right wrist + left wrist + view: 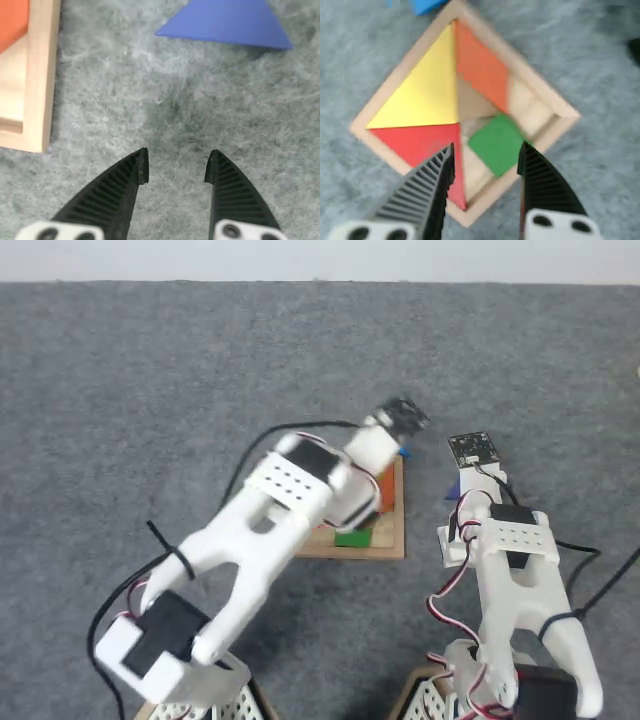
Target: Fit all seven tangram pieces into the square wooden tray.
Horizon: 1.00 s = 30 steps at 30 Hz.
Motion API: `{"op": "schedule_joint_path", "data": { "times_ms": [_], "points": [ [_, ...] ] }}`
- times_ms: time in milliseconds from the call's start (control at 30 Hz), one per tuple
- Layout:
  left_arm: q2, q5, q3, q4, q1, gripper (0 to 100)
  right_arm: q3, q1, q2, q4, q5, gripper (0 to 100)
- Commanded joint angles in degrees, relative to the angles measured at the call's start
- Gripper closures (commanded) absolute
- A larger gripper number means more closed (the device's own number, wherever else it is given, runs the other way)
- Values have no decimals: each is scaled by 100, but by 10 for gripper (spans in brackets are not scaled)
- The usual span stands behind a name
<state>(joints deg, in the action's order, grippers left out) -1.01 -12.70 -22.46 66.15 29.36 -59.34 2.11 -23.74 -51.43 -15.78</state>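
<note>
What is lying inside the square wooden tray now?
Inside the tray: a yellow triangle, an orange piece, a red triangle and a green square, with bare wood beside. The left gripper covers part of the red one.

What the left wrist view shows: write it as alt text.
A square wooden tray on grey carpet holds a yellow triangle, red triangle, orange piece and green square. The open left pincer hovers above them.
</note>
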Motion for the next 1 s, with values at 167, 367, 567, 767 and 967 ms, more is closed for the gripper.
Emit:
{"op": "schedule_joint_path", "data": {
  "times_ms": [167,367,567,767,967],
  "points": [
    [246,-88,66,-35,281,805,0,-48,-224,92,79,794],
    [1160,-105,92,-352,255,805,0,-48,-224,84,79,794],
    [1222,-352,84,-176,-325,805,0,-48,-224,92,79,794],
    [1222,-571,84,-105,-633,805,0,-48,-224,84,79,794],
    [1213,-730,84,167,-448,805,0,-48,-224,84,79,794]
  ]
}}
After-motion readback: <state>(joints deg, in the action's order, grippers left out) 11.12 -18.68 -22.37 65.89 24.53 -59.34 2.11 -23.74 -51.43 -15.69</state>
